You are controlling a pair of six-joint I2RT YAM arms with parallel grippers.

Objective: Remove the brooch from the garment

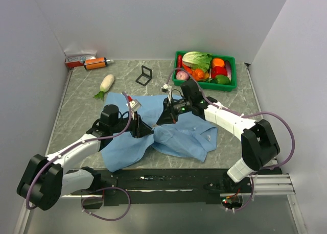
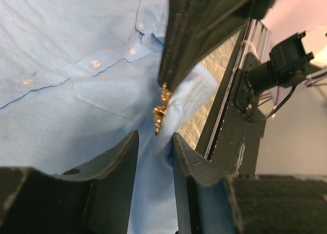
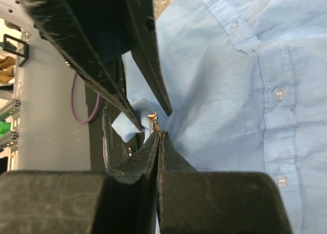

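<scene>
roughly at the middle of the table (image 1: pixel 76 111), spread out and rumpled: light blue button-up shirt (image 1: pixel 184 137), bunched up near its centre between both arms. sitting on that bunched fold: brooch (image 2: pixel 160 111), tiny and golden-coppery, at 12 o'clock from the left gripper (image 2: pixel 155 139) in the left wrist view. left gripper spread apart, fingers (image 2: pixel 120 162) on either side of a ridge of blue cloth in the gap, brooch just beyond the tips. right gripper (image 3: pixel 159 136) pressed fully together, reaching in from the opposite side and touching the brooch with the tip; cannot tell whether pinching the metal itself or only the cloth beside it. in the right wrist view, brooch at 12 o'clock from those closed tips and between the two spread left fingers. row of white shirt buttons (image 3: pixel 279 93) off at 3 o'clock, well apart from the brooch. elsewhere in the top view: green bin (image 1: pixel 230 87) of vegetables at 1 o'clock on the table, white radish (image 1: pixel 106 83) at 11 o'clock near the shirt's corner, small black frame (image 1: pixel 144 75) at 12 o'clock, orange bottle (image 1: pixel 96 63) and red-and-white box (image 1: pixel 79 60) in the far corner at 11 o'clock.
</scene>
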